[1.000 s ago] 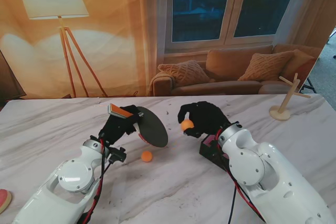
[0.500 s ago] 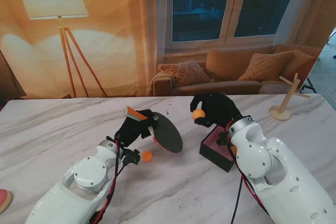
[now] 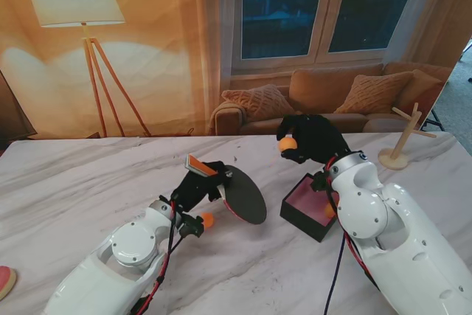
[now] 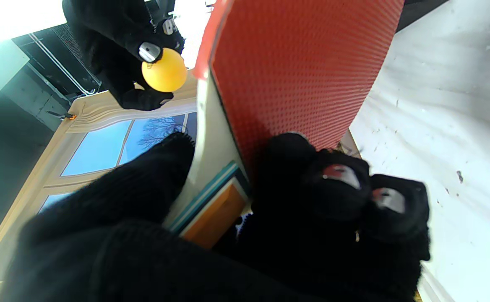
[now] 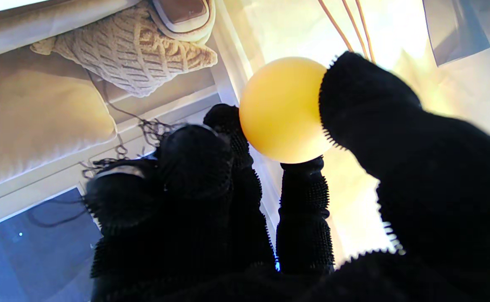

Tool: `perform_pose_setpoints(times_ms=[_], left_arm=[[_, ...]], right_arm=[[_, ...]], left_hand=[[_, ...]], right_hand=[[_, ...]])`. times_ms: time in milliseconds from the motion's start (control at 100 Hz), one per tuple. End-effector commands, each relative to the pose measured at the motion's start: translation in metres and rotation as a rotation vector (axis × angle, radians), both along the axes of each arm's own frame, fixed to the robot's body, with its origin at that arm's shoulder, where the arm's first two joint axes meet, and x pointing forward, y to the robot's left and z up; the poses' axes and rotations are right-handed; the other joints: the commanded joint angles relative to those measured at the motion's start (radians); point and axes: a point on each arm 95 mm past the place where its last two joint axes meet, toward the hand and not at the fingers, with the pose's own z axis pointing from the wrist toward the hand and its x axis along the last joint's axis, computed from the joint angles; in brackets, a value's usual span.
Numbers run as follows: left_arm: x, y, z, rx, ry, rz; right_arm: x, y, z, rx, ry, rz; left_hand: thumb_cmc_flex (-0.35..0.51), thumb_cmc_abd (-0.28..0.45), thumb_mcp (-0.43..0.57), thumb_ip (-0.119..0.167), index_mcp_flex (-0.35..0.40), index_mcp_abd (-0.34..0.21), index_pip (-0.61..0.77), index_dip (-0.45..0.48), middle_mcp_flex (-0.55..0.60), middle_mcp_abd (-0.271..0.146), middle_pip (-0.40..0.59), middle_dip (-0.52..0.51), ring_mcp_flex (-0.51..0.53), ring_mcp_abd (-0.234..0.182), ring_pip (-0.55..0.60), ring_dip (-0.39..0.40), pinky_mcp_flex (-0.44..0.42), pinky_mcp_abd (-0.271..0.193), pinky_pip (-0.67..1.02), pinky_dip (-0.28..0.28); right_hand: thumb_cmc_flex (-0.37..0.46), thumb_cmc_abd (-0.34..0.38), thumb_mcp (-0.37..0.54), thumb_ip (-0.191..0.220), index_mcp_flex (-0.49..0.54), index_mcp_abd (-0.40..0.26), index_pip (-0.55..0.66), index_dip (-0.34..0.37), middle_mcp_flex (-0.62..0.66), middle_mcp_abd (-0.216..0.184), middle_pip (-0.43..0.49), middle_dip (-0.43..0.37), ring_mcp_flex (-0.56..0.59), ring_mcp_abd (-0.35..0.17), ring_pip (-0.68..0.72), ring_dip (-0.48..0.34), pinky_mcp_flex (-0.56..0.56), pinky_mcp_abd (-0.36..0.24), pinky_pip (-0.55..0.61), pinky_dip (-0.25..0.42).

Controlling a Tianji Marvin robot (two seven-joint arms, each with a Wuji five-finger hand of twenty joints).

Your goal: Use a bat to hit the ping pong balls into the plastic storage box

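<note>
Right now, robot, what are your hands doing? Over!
Left hand grips bat. Right hand pinches ball, raised. Box open beside bat. Second ball on table.

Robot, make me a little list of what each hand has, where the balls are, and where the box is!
left hand: shut on the bat, black face up, red face showing in the left wrist view
right hand: shut on an orange ball, held up above the table
second ball: on the marble table, just nearer to me than the bat
box: dark walls, pink inside, open, right of the bat; part hidden by the right arm
wooden stand: far right of the table
</note>
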Motion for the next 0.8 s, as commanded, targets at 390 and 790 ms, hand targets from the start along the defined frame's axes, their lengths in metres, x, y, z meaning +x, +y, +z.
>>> perform_pose_setpoints(times_ms=[390, 790], left_arm=[[0.002, -0.013, 0.001, -0.048, -0.004, -0.036], [0.007, -0.025, 0.013, -0.102, -0.039, -0.039]], right_arm=[[-0.009, 0.000, -0.002, -0.015, 0.012, 0.013], [-0.020, -0.001, -0.013, -0.037, 0.080, 0.054]], left_hand=[[-0.009, 0.020, 0.067, 0.017, 0.063, 0.026, 0.087, 0.010, 0.027, -0.056, -0.023, 0.005, 0.009, 0.050, -0.003, 0.020, -0.048, -0.096, -0.025, -0.014], [-0.012, 0.019, 0.070, 0.016, 0.063, 0.024, 0.090, 0.008, 0.028, -0.058, -0.026, 0.007, 0.009, 0.049, -0.005, 0.024, -0.048, -0.098, -0.026, -0.011]], right_hand=[[0.072, 0.123, 0.122, 0.041, 0.135, -0.015, 0.167, 0.063, 0.022, -0.057, 0.005, 0.022, -0.054, -0.039, -0.038, -0.013, -0.044, 0.004, 0.007, -0.016], [-0.071, 0.139, 0.070, 0.024, 0.003, 0.016, 0.016, 0.064, -0.187, -0.067, -0.069, -0.010, -0.173, -0.033, -0.111, 0.070, -0.166, 0.009, -0.058, 0.013]])
